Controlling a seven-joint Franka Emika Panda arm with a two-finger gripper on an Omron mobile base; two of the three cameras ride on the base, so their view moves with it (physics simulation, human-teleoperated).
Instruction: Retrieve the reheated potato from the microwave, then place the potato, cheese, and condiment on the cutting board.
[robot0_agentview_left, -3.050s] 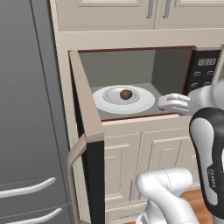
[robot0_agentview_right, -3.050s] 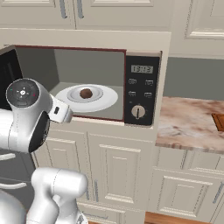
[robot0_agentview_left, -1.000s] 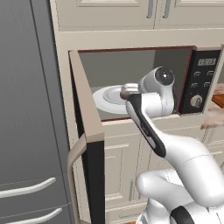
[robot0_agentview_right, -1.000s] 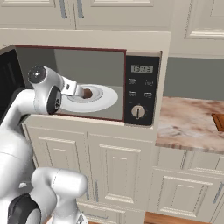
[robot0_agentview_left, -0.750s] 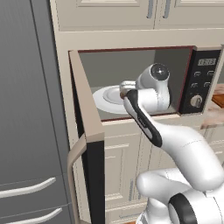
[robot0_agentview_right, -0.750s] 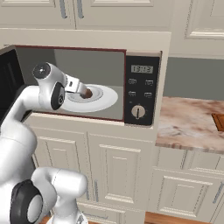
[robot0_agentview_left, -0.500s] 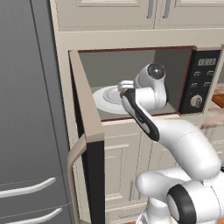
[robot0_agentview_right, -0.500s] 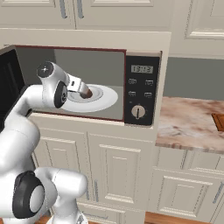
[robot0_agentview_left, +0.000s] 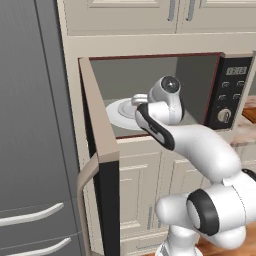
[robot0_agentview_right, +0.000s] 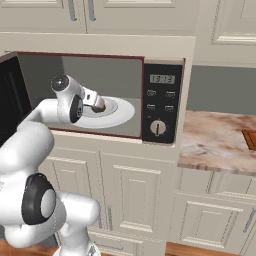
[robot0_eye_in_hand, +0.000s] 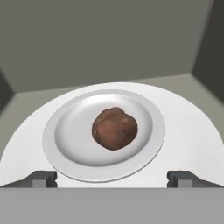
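Observation:
The microwave (robot0_agentview_left: 150, 75) stands open, its door (robot0_agentview_left: 100, 145) swung out to the left. Inside, the brown potato (robot0_eye_in_hand: 114, 128) lies on a white plate (robot0_eye_in_hand: 65, 140) on the round turntable (robot0_eye_in_hand: 188, 131). My gripper (robot0_eye_in_hand: 111, 179) is open just in front of the plate, one fingertip on each side, the potato a short way ahead between them. From the base, the gripper (robot0_agentview_left: 135, 102) (robot0_agentview_right: 99, 106) reaches into the oven cavity over the plate (robot0_agentview_right: 120, 114), and the hand hides the potato. A corner of the cutting board (robot0_agentview_right: 250, 139) shows at the far right. Cheese and condiment are out of view.
The control panel (robot0_agentview_right: 162, 102) sits right of the cavity. A marble counter (robot0_agentview_right: 215, 140) runs to the right of the microwave. A grey fridge (robot0_agentview_left: 35, 125) stands to the left, close to the open door. White cabinets are above and below.
The hand has swung from the cavity's right side into the microwave and crept forward to the plate. The potato and plate have stayed put.

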